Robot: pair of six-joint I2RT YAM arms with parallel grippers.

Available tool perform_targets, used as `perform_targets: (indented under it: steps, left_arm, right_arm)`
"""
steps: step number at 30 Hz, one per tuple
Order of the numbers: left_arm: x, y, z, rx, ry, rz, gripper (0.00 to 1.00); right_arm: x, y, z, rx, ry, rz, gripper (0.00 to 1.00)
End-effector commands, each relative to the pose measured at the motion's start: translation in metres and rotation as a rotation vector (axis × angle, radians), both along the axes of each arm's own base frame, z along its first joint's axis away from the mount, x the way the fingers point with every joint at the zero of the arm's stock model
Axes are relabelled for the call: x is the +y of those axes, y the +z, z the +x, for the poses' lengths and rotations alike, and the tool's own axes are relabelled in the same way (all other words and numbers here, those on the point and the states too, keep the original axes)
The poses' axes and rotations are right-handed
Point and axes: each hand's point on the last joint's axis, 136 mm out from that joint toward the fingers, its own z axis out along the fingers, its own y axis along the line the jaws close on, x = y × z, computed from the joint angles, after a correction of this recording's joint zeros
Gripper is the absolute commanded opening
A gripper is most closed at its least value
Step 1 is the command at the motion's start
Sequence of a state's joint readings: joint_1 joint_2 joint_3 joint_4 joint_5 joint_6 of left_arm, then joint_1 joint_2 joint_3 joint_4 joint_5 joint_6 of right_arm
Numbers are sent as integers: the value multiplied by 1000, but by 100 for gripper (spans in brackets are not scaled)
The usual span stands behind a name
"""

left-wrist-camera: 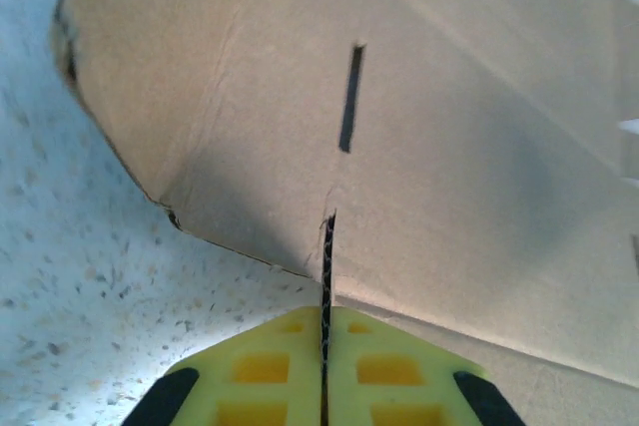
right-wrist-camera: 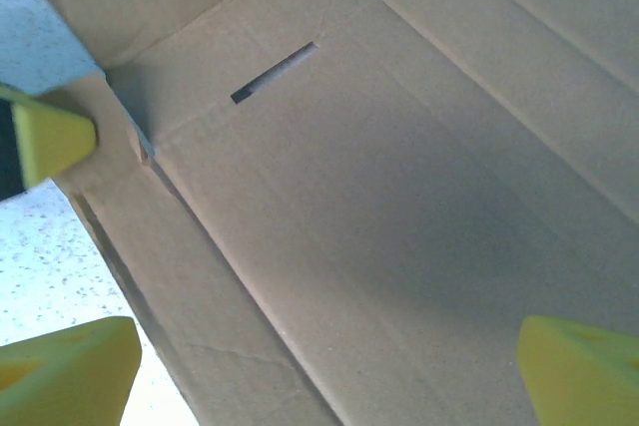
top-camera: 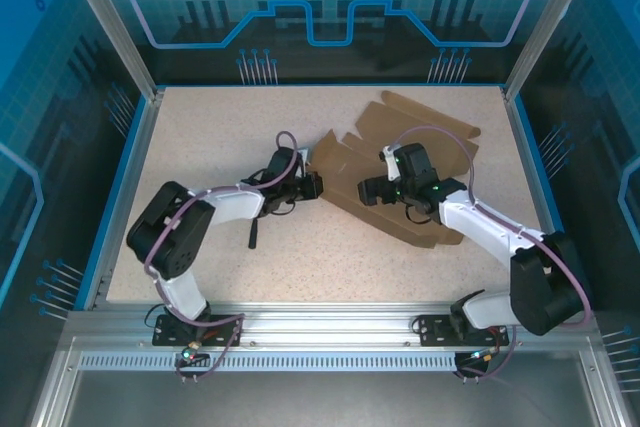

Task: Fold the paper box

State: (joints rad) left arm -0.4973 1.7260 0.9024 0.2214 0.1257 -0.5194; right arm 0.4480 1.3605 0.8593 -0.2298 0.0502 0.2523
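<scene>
Brown corrugated paper box (top-camera: 345, 162), flat and slotted, lies diagonal on the speckled tabletop (top-camera: 220, 137). The left pincer (left-wrist-camera: 322, 351) is clenched on its left edge; the right pincer (top-camera: 368, 190) is spread wide above it.

A robotics lab cell — silver aluminium-profile frame (top-camera: 108, 22), blue circuit-patterned wall panels (top-camera: 330, 2) (a gear motif on top), speckled beige tabletop (top-camera: 210, 137).

paper box (top-camera: 345, 175): plain brown | table (top-camera: 205, 142): beige, dark-speckled | left claw (left-wrist-camera: 323, 334): yellow pads
</scene>
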Motion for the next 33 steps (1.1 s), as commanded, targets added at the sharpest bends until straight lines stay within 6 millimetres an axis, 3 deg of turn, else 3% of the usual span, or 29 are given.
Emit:
perform_targets:
  steps: [1, 4, 8, 11, 17, 21, 24, 29, 33]
  left_arm:
    - [2, 92, 2, -202, -109, -20, 6]
    - [5, 142, -7, -337, -208, 71, 4]
    - [13, 207, -17, -522, -288, 176, 2]
    - [17, 252, -27, -652, -348, 247, 3]
    - [23, 303, -44, -799, -448, 366, 4]
    - [25, 324, -49, -839, -476, 417, 5]
    - [26, 331, -51, -851, -488, 452, 6]
    - [23, 344, -52, -866, -480, 477, 7]
    - [26, 353, -49, -843, -445, 515, 7]
  right_arm:
    - [12, 62, 2, -168, 122, -39, 97]
    - [12, 107, 8, -314, 175, -86, 96]
    - [29, 187, 8, -545, 331, -94, 96]
    - [38, 232, 6, -649, 422, -117, 96]
    - [33, 292, 1, -779, 460, -208, 96]
    - [30, 308, -9, -810, 509, -280, 97]
    - [31, 307, -14, -823, 545, -374, 98]
    - [52, 298, -44, -830, 700, -421, 100]
    - [69, 302, -72, -846, 777, -403, 100]
